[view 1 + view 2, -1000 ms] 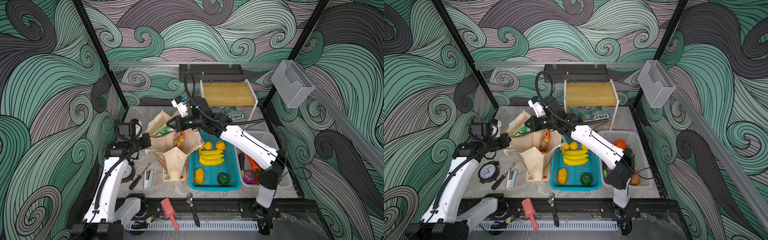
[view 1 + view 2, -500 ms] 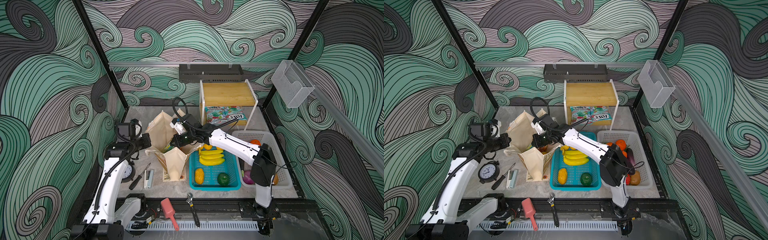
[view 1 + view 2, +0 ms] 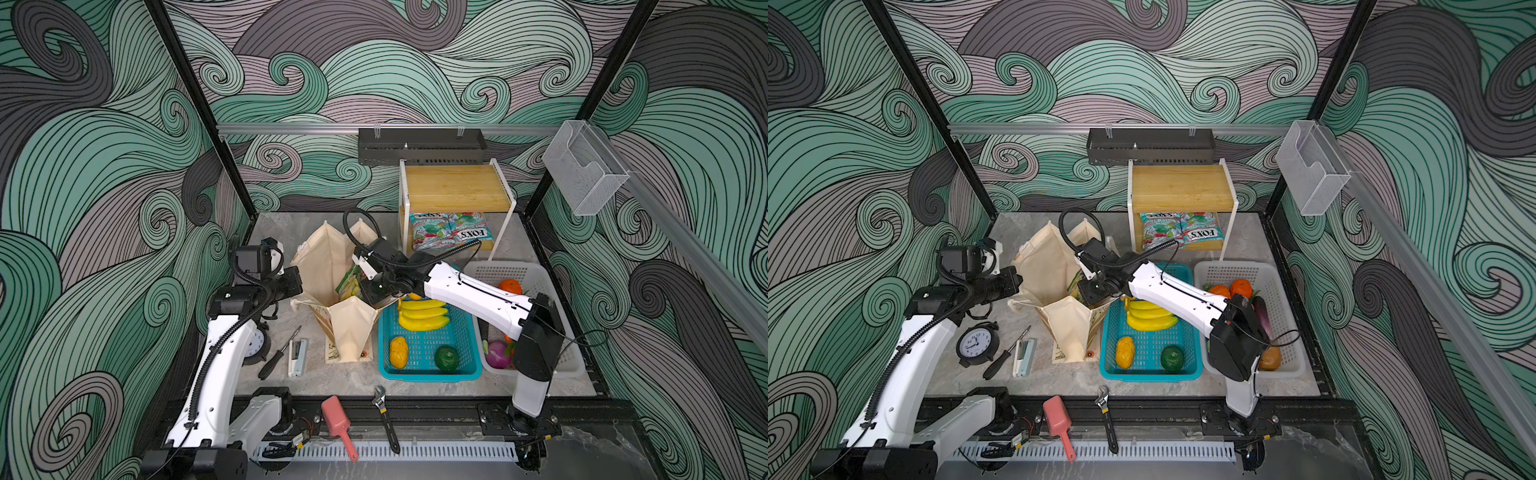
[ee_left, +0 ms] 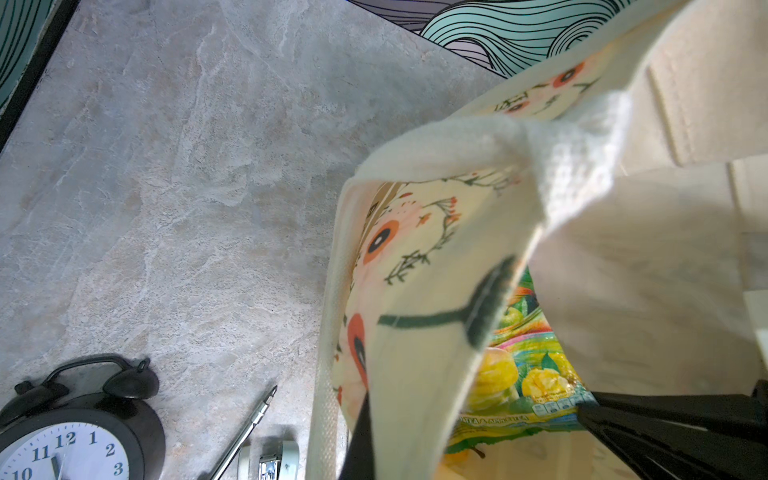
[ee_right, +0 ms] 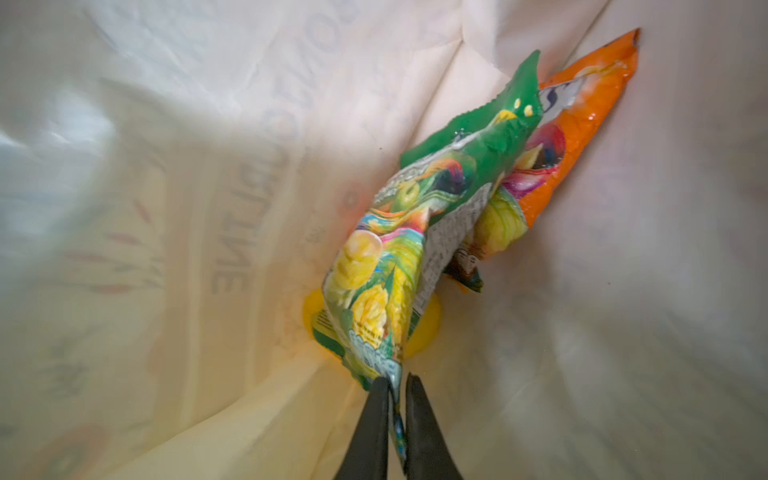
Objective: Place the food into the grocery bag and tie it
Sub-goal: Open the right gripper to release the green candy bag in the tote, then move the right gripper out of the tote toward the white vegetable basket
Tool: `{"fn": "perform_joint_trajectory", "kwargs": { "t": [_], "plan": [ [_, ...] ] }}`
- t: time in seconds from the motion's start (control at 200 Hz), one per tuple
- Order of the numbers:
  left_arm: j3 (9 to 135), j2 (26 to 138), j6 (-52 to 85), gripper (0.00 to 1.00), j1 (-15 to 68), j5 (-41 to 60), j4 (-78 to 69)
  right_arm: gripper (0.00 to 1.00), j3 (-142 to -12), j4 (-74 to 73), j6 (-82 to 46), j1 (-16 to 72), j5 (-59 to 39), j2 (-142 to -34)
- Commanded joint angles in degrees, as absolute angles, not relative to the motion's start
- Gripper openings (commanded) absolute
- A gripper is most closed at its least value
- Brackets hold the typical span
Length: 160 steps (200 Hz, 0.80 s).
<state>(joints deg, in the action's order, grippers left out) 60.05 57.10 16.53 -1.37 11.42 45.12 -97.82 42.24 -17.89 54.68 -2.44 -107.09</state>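
My right gripper [image 5: 395,379] inside bag [image 5: 166,166], jaws narrow astride green packet [image 5: 395,249], grip unclear; left gripper [image 3: 298,286] tight on bag rim.

The walls [image 3: 374,62] on all sides carry a print of swirling waves in teal, grey and mauve, outlined in black. Black posts [image 3: 199,108] stand at the bench's back corners, and a silver rail [image 3: 291,128] runs across the back wall with a black metal tray [image 3: 422,145] hanging from it. A silver wire-mesh holder [image 3: 582,174] hangs on the right-hand rail. The bench [image 3: 282,232] has a grey marbled top, evenly lit. A small shelf [image 3: 455,187] with a wooden top and white legs stands at the back edge.
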Motion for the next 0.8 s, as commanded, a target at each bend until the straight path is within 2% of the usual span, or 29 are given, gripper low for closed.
{"fn": "perform_joint_trajectory", "kwargs": {
  "t": [0.0, 0.08, 0.175, 0.215, 0.225, 0.255, 0.27, 0.28, 0.65, 0.796],
  "plan": [
    [60.16, 56.62, 16.48, 0.0, -1.67, 12.11, 44.24, 0.28, -100.27, 47.27, -16.1, 55.66, 5.04, -108.28],
    [60.03, 56.54, 16.47, 0.0, -1.66, 12.22, 44.06, 0.41, -100.97, 47.3, -15.9, 56.28, 6.16, -108.13],
    [60.03, 56.69, 16.35, 0.0, -1.67, 11.82, 44.12, 0.64, -101.66, 47.16, -15.54, 57.11, 7.19, -106.96],
    [60.12, 56.78, 16.35, 0.0, -1.67, 11.87, 44.21, 0.75, -101.45, 46.57, -15.47, 57.65, 8.59, -106.1],
    [60.12, 56.78, 16.35, 0.0, -1.63, 11.93, 44.28, 0.81, -101.37, 46.38, -15.47, 57.72, 9.02, -105.85],
    [60.03, 56.78, 16.47, 0.0, -1.67, 12.0, 44.14, 0.86, -101.1, 45.76, -15.47, 58.07, 10.02, -105.04],
    [60.03, 56.74, 16.48, 0.0, -1.67, 12.04, 44.13, 0.96, -100.93, 45.57, -15.51, 58.16, 10.36, -104.57],
    [60.03, 56.75, 16.47, 0.0, -1.67, 12.04, 44.17, 0.99, -100.75, 45.34, -15.55, 58.2, 10.54, -104.28],
    [59.99, 56.45, 16.61, 0.0, -1.67, 12.37, 43.99, 1.0, -88.4, 33.11, -17.44, 58.62, 15.0, -85.35],
    [60.03, 56.34, 16.47, 0.0, -1.63, 12.09, 44.13, 1.0, -76.99, 24.41, -10.97, 58.4, 15.19, -72.49]
  ]
}}
